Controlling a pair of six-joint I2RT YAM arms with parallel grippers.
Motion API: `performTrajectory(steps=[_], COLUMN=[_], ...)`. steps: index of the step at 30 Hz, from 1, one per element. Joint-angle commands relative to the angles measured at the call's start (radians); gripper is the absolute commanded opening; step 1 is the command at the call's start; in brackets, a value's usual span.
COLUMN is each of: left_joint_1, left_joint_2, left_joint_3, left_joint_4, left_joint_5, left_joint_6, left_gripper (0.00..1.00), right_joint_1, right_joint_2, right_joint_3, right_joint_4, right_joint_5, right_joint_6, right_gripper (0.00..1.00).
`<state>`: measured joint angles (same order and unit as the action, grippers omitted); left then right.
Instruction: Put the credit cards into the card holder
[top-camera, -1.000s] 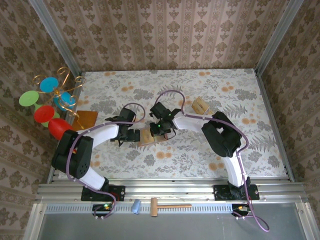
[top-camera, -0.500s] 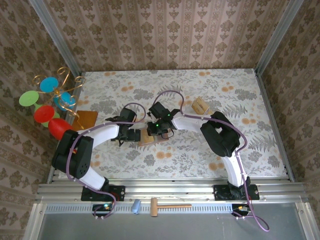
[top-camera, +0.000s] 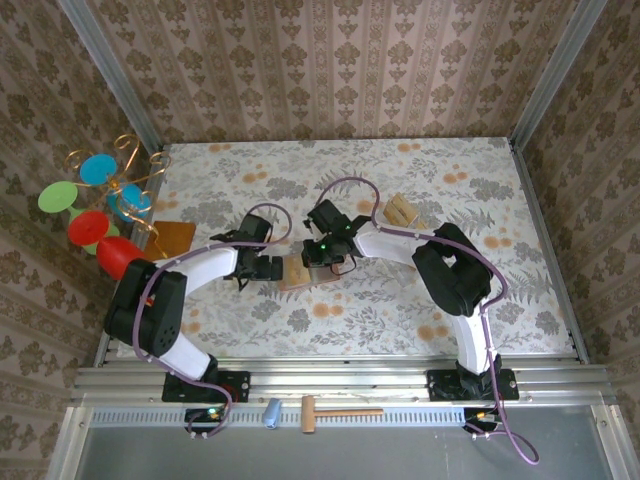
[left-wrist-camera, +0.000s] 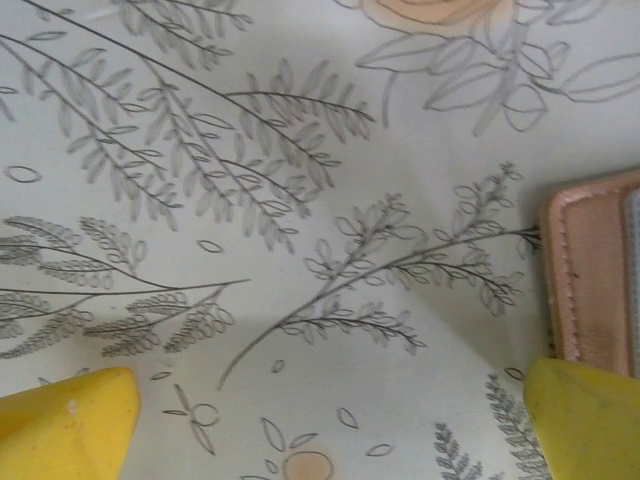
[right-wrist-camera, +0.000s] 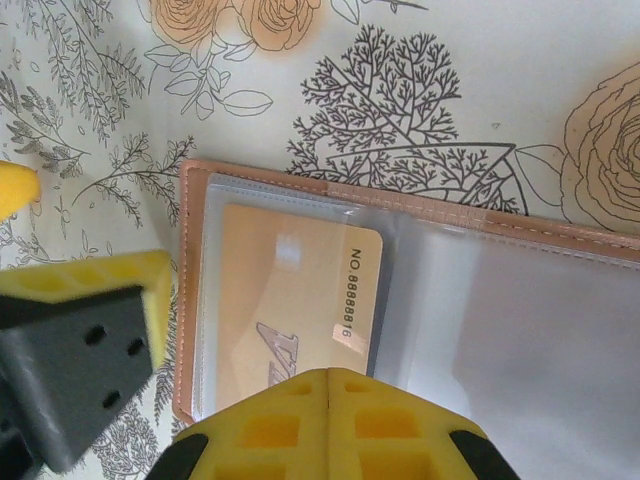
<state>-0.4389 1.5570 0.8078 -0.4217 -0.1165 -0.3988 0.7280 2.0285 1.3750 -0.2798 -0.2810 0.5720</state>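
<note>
The card holder (top-camera: 296, 275) lies open on the flowered cloth mid-table, its clear sleeves facing up (right-wrist-camera: 480, 300). One tan-gold credit card (right-wrist-camera: 285, 300) sits in its left sleeve. My right gripper (right-wrist-camera: 328, 378) is shut, its yellow fingertips pressed together just over the near edge of that card; from above it (top-camera: 322, 258) hangs over the holder. My left gripper (left-wrist-camera: 325, 430) stands open and low on the cloth beside the holder's left edge (left-wrist-camera: 590, 280), one finger (right-wrist-camera: 85, 335) next to that edge. More credit cards (top-camera: 400, 210) lie stacked at the right rear.
An orange-brown board (top-camera: 172, 238) lies at the left edge beside a red cup (top-camera: 118, 255) and a wire stand with coloured discs (top-camera: 100, 195). A wooden hammer (top-camera: 335, 411) and a blue piece (top-camera: 270, 412) rest on the near rail. Patterned walls close in three sides.
My right gripper and forearm have shifted slightly to the right over the holder. The left arm has stayed put.
</note>
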Motion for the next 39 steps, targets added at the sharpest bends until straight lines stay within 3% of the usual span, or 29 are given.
performTrajectory(steps=[1,39], left_joint_1=[0.018,-0.044], left_joint_2=[-0.035,0.08], left_joint_3=[-0.004,-0.021], left_joint_4=[-0.013,0.06], left_joint_5=[0.003,0.028], left_joint_6=[0.013,-0.018], left_gripper=[1.0,1.0], right_joint_1=[-0.002,0.034], right_joint_2=[0.011,0.073], right_joint_3=[-0.008,0.039], right_joint_4=[-0.004,0.004], right_joint_5=[0.023,-0.013], right_joint_6=[-0.015,0.009], right_gripper=[0.0,0.0])
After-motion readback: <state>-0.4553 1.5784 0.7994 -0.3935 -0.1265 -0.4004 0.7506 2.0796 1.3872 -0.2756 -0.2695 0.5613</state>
